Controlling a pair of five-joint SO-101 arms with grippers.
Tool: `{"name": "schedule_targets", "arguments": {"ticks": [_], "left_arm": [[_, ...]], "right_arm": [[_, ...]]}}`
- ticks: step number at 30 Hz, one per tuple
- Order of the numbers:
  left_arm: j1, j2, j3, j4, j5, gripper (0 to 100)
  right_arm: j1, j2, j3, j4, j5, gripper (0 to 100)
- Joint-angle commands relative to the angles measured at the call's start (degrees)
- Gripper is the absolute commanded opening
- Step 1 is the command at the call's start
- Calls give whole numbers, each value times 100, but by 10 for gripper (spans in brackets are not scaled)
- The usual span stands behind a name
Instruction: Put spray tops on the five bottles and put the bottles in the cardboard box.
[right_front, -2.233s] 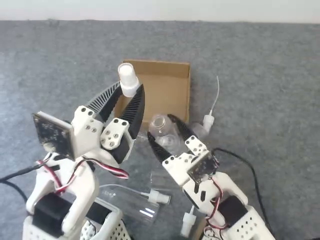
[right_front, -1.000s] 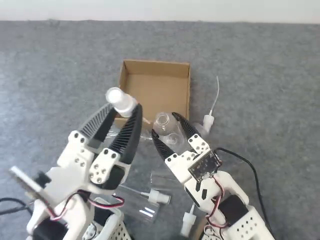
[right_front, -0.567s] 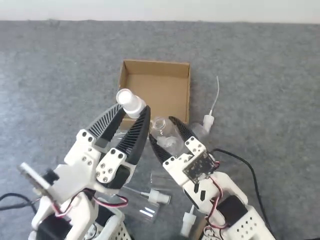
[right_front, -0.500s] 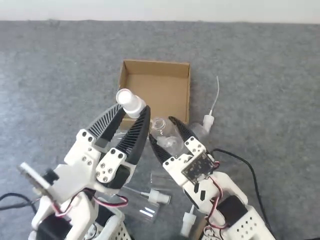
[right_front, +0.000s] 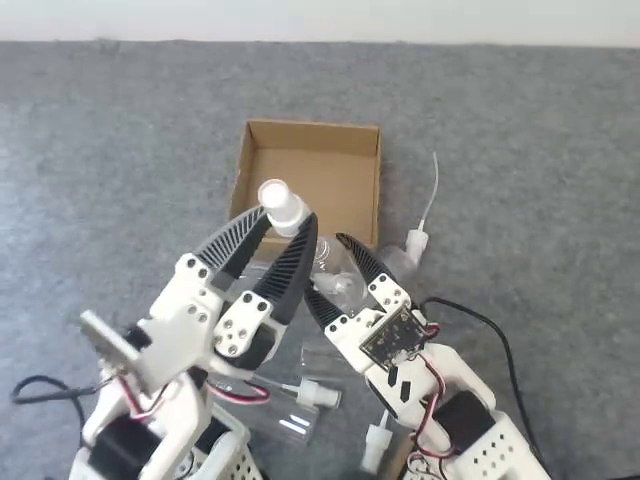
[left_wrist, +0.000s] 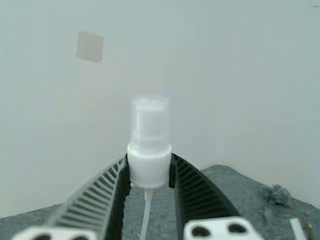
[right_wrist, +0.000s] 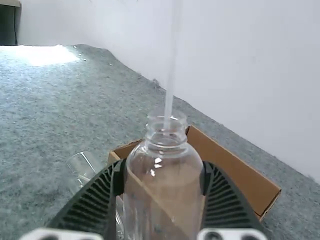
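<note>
Clutter: fallen open bottles (right_front: 262, 402), spare top (right_front: 416, 241) beside cardboard box (right_front: 320, 175). Left gripper (left_wrist: 149, 167) pinching spray top (left_wrist: 149, 155); right gripper (right_wrist: 163, 175) clasping open bottle (right_wrist: 162, 165), tube (right_wrist: 170, 75) seemingly entering it.

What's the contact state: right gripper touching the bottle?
Touching. Right wrist view: both fingers of the right gripper sit flush against the bottle, no gap.

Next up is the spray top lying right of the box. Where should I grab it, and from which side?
Grip the spray top by its white collar, coming straight down. It lies flat with its thin tube running alongside the box, so set the jaws across the collar, square to the tube, which looks too slender to hold.
</note>
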Motion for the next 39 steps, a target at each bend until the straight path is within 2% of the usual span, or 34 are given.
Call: {"name": "schedule_targets", "arguments": {"ticks": [1,8,11,14,20,27,31,39], "left_arm": [[26,0,101,-193,-70,12],[44,0,444,-211,-70,12],[44,0,549,-220,-97,12],[44,0,611,-193,-440,12],[53,0,822,-202,-466,12],[360,0,1068,-220,-501,16],[378,0,1138,-211,-862,17],[360,0,1473,-422,-835,156]], "right_arm": [[-22,-13,114,4,79,69],[-4,-22,114,13,79,69],[224,-22,105,-31,79,69],[286,-22,88,-31,44,69],[330,-22,79,-31,44,69],[338,-101,70,22,53,69],[629,-101,62,-31,44,69],[690,-101,0,22,44,69]]}}
